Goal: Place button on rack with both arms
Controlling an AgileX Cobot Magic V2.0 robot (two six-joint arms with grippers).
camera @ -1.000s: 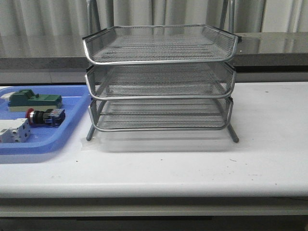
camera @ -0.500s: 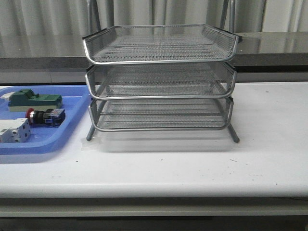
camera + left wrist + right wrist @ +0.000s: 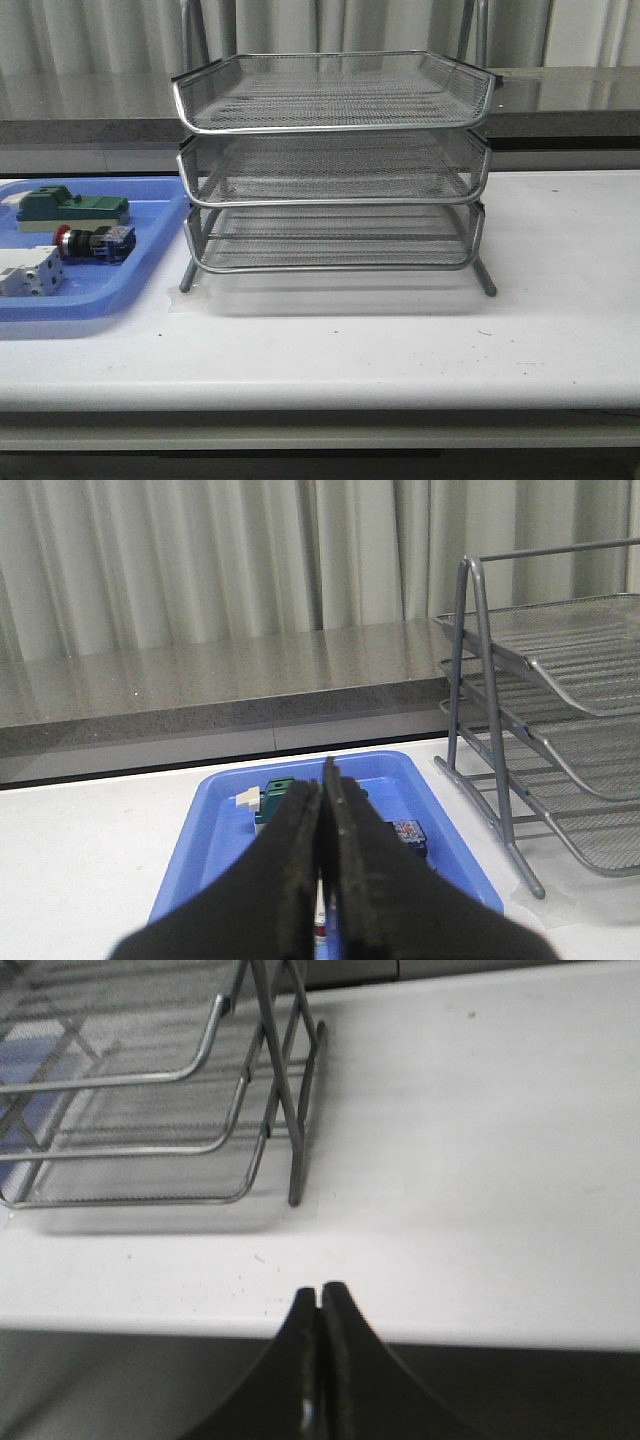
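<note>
The button (image 3: 92,242), red-headed with a blue rear block, lies on its side in the blue tray (image 3: 150,255) at the table's left. The three-tier wire rack (image 3: 335,128) stands mid-table with nothing on its tiers. Neither arm shows in the front view. In the left wrist view my left gripper (image 3: 325,782) is shut and empty, hovering over the tray (image 3: 215,825); the green block and the button's blue block (image 3: 408,832) show beside the fingers. My right gripper (image 3: 320,1290) is shut and empty above the table's front edge, short of the rack's leg (image 3: 297,1140).
A green block (image 3: 70,207) and a white block (image 3: 28,272) share the blue tray with the button. The rack (image 3: 560,710) stands just right of the tray. Behind the table runs a grey ledge with curtains.
</note>
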